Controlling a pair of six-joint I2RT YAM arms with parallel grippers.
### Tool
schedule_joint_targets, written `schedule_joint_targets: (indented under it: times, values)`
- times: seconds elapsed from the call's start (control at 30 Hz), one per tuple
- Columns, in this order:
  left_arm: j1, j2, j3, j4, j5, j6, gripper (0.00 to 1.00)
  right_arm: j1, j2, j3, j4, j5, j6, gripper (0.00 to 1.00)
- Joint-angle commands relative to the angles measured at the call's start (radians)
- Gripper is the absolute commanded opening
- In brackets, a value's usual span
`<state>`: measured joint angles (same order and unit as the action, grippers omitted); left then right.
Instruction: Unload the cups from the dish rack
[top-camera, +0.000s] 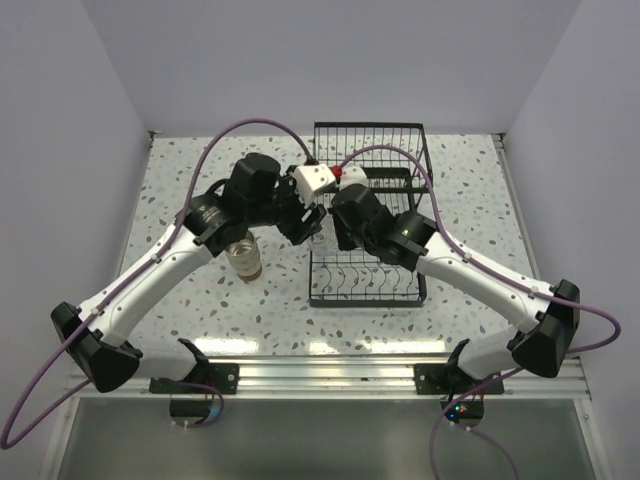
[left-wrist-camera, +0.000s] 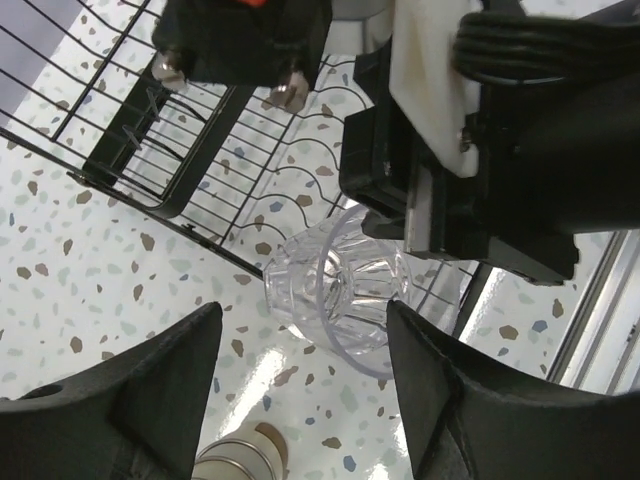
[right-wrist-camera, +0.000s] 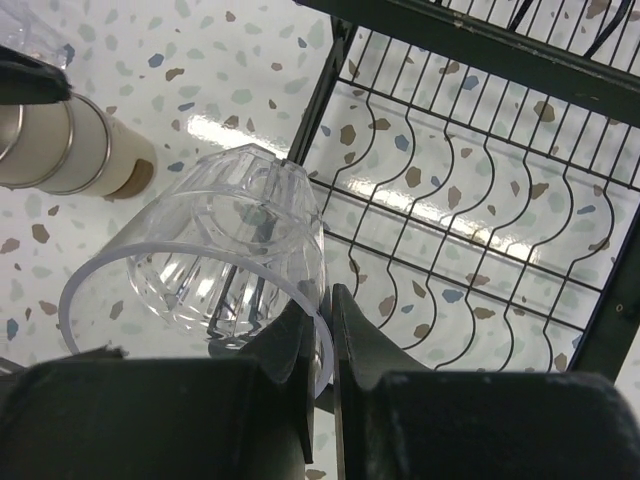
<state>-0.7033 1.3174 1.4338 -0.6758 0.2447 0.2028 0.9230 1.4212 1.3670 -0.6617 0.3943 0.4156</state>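
Observation:
My right gripper (right-wrist-camera: 322, 320) is shut on the rim of a clear cup (right-wrist-camera: 225, 260) and holds it tilted at the left edge of the black wire dish rack (right-wrist-camera: 480, 230), above the table. In the left wrist view the same clear cup (left-wrist-camera: 335, 285) hangs just beyond my open left gripper (left-wrist-camera: 305, 380), roughly in line with the gap between its fingers and not touched by them. A brown and tan cup (top-camera: 243, 258) stands on the table left of the rack (top-camera: 370, 215); it also shows in the right wrist view (right-wrist-camera: 70, 150). Other cups are hidden.
Both arms meet over the rack's left side in the top view, the left gripper (top-camera: 308, 222) close against the right gripper (top-camera: 335, 232). The right wrist's black and white body (left-wrist-camera: 470, 150) fills the upper right of the left wrist view. Speckled table lies around the rack.

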Motion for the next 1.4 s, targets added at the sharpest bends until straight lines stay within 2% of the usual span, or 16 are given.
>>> schedule_joint_targets:
  times: [0.0, 0.17, 0.23, 0.33, 0.37, 0.43, 0.47, 0.53, 0.57, 0.6, 0.63, 0.77, 1.07, 1.2, 1.3, 1.37]
  values:
    - [-0.027, 0.019, -0.032, 0.071, -0.134, 0.027, 0.67, 0.004, -0.07, 0.034, 0.071, -0.028, 0.032, 0.0]
    - [-0.056, 0.032, -0.036, 0.108, -0.24, 0.046, 0.61, 0.002, -0.103, 0.021, 0.079, -0.043, 0.04, 0.0]
    - [-0.059, 0.039, -0.033, 0.11, -0.242, 0.046, 0.55, 0.004, -0.122, 0.011, 0.088, -0.046, 0.043, 0.0]
    - [-0.062, 0.043, -0.03, 0.105, -0.268, 0.046, 0.37, 0.004, -0.14, -0.003, 0.1, -0.06, 0.043, 0.0]
    - [-0.062, 0.043, -0.026, 0.102, -0.262, 0.044, 0.24, 0.004, -0.142, -0.008, 0.102, -0.069, 0.042, 0.0]
    - [-0.062, 0.043, -0.018, 0.081, -0.254, 0.044, 0.11, 0.002, -0.159, -0.022, 0.12, -0.109, 0.045, 0.0]
    - [-0.062, 0.037, -0.009, 0.071, -0.251, 0.044, 0.0, 0.002, -0.166, -0.026, 0.128, -0.123, 0.046, 0.0]
    - [-0.064, 0.029, 0.003, 0.036, -0.249, 0.044, 0.0, 0.002, -0.188, -0.032, 0.149, -0.143, 0.049, 0.0]
    - [-0.064, 0.019, 0.022, 0.022, -0.249, 0.044, 0.0, 0.002, -0.195, -0.034, 0.155, -0.165, 0.049, 0.04]
    - [-0.062, 0.016, 0.031, 0.009, -0.249, 0.046, 0.0, 0.004, -0.205, -0.037, 0.174, -0.176, 0.051, 0.17]
    - [-0.062, 0.01, 0.042, -0.019, -0.249, 0.047, 0.0, 0.002, -0.214, -0.039, 0.178, -0.19, 0.048, 0.41]
    - [-0.036, -0.041, 0.063, -0.056, -0.272, 0.064, 0.0, 0.002, -0.28, -0.036, 0.197, -0.229, 0.035, 0.67]
    - [0.157, -0.06, 0.146, -0.087, -0.096, 0.007, 0.0, 0.002, -0.375, -0.071, 0.186, -0.172, -0.015, 0.71]
    - [0.228, -0.057, 0.238, -0.123, -0.085, 0.006, 0.0, 0.002, -0.396, -0.095, 0.174, -0.163, -0.04, 0.72]
    - [0.37, -0.046, 0.292, -0.165, -0.05, 0.018, 0.0, 0.0, -0.406, -0.117, 0.172, -0.15, -0.055, 0.74]
    - [0.537, -0.023, 0.316, -0.192, 0.04, 0.041, 0.0, -0.003, -0.409, -0.128, 0.169, -0.152, -0.069, 0.75]
